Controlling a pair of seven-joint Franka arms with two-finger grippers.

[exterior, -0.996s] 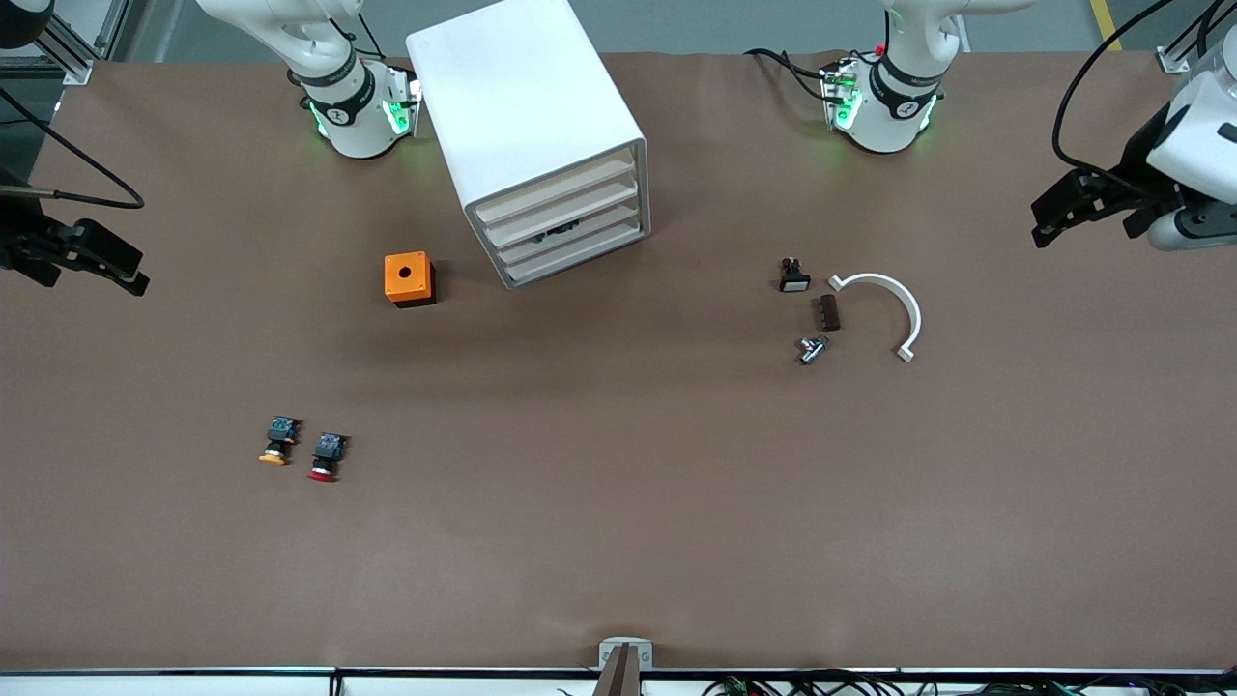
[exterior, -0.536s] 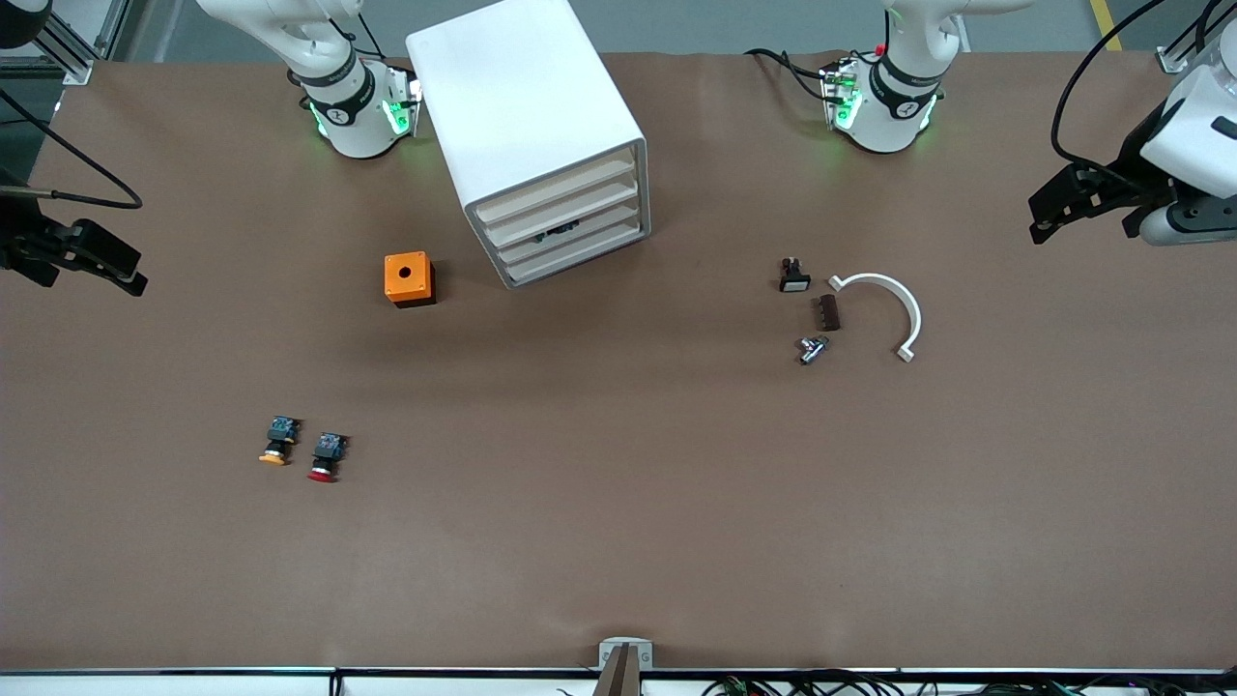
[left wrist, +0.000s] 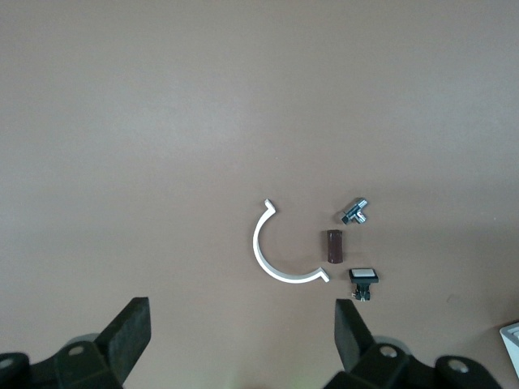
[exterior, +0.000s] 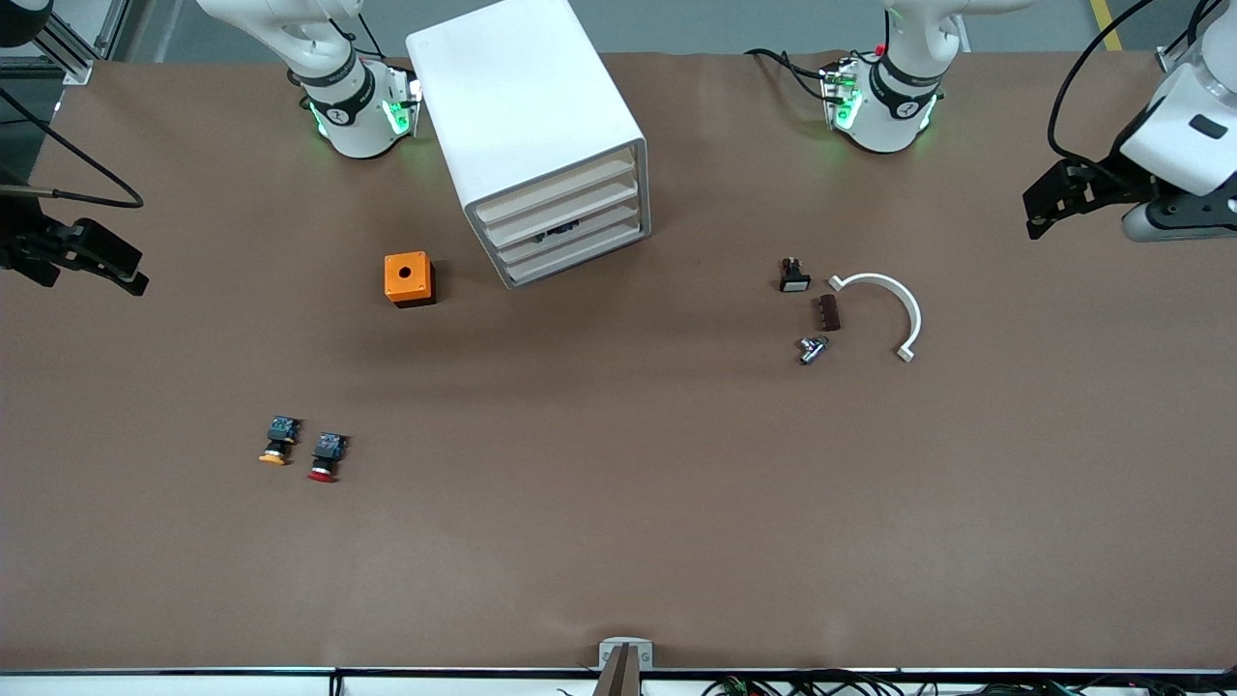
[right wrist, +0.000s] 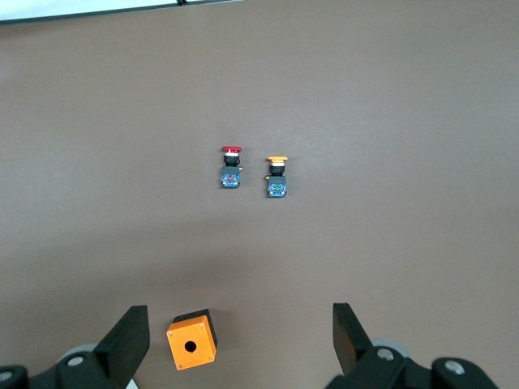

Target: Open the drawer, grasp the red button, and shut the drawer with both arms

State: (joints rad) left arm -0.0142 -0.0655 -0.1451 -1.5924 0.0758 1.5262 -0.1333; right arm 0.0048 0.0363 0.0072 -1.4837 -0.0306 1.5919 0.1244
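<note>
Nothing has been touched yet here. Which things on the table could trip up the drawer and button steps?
The red-capped button lies right beside a yellow-capped button, so the open right gripper could take the wrong one. The four drawers of the cabinet look alike and sit close together, so the open left gripper, at its own end of the table, could catch the wrong front.

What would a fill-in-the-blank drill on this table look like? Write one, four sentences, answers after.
1. The red-capped button lies beside a button with a ____ cap.
2. The cabinet has ____ drawers, all shut.
3. The orange cube has a ____ in its top.
4. The left gripper and the right gripper are both ____.

Answers: yellow-orange; four; hole; open
</note>
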